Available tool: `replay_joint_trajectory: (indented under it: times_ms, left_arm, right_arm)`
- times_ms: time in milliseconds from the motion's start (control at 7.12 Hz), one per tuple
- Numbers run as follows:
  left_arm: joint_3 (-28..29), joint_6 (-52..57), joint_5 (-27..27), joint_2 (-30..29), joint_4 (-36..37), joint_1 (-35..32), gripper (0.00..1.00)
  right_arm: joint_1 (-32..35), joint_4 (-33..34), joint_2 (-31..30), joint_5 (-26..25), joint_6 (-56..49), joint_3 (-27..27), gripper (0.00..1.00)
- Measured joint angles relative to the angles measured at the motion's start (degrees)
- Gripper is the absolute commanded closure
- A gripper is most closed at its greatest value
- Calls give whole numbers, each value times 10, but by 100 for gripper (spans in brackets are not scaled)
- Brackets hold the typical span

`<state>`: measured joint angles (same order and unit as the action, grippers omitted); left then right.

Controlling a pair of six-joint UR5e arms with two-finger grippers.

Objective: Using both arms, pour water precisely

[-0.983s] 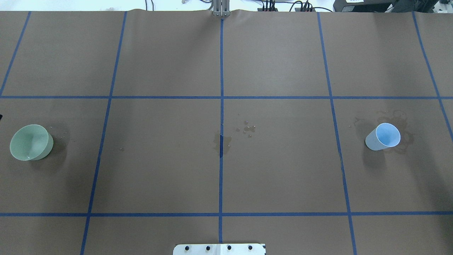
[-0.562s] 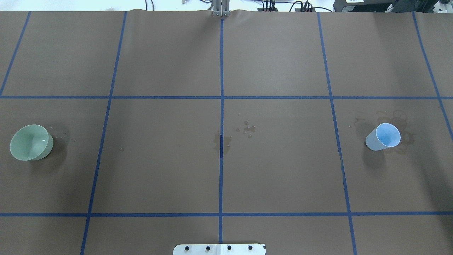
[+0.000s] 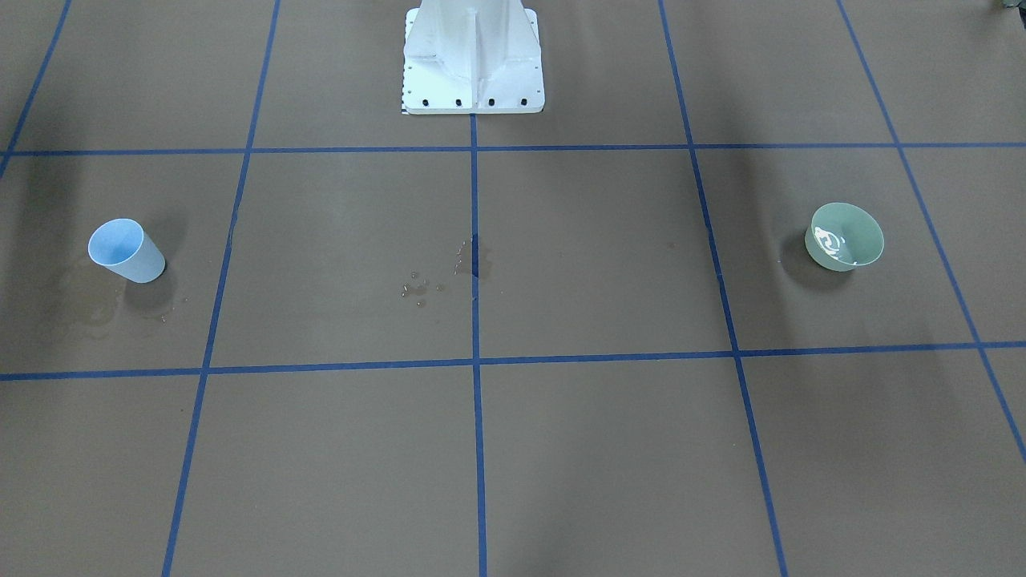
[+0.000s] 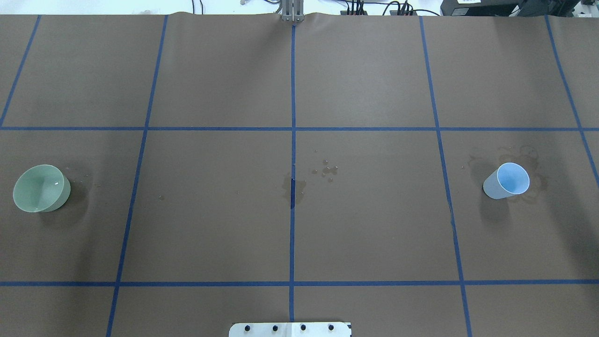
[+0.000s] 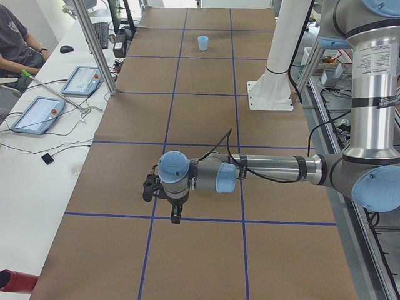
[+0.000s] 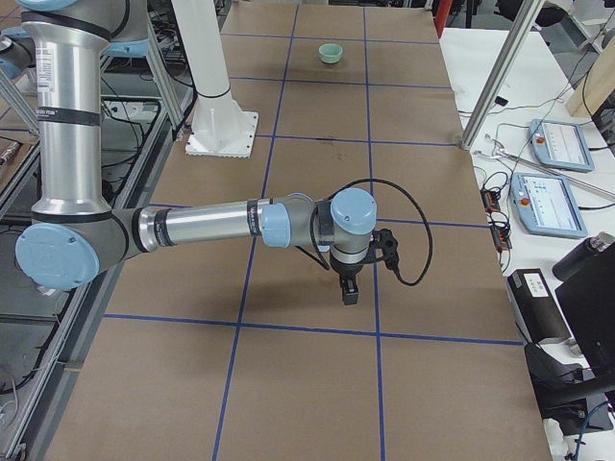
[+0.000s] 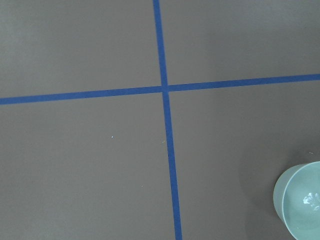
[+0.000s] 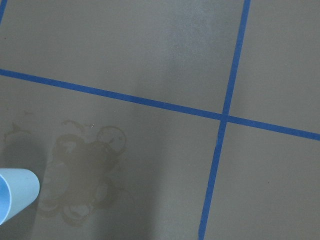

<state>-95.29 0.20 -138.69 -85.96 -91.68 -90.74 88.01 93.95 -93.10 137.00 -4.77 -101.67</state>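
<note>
A green bowl [image 4: 41, 188] stands at the table's left, and water [image 3: 826, 240] glints inside it. It also shows at the bottom right of the left wrist view [image 7: 300, 200]. A pale blue cup [image 4: 507, 180] stands upright at the right on a wet stain [image 8: 82, 185]. Spilled drops [image 4: 327, 171] lie near the table's middle. My left arm [image 5: 275, 169] reaches out low, with its gripper [image 5: 174, 215] pointing down. My right arm [image 6: 202, 223] does the same, with its gripper [image 6: 348, 291] pointing down. Both grippers show only in the side views, so I cannot tell whether they are open or shut.
The white pedestal base [image 3: 473, 56] stands at the robot's edge of the table. Blue tape lines grid the brown table cover. A white side bench with tablets [image 5: 37, 112] and a seated person [image 5: 15, 37] lies beyond the far edge, behind aluminium posts [image 5: 94, 44].
A small dark tip at the overhead view's left edge, above the bowl, has gone out of view. The glint inside the green bowl has shifted. The cup and bowl have not moved.
</note>
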Motion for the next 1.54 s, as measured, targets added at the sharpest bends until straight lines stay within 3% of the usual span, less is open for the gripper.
replay_joint_trajectory:
  times_ms: [1545]
  left_arm:
    - [-37,-34,10,8,22,3,0]
  right_arm:
    - [-1,-8,-21,-23,3,16,0]
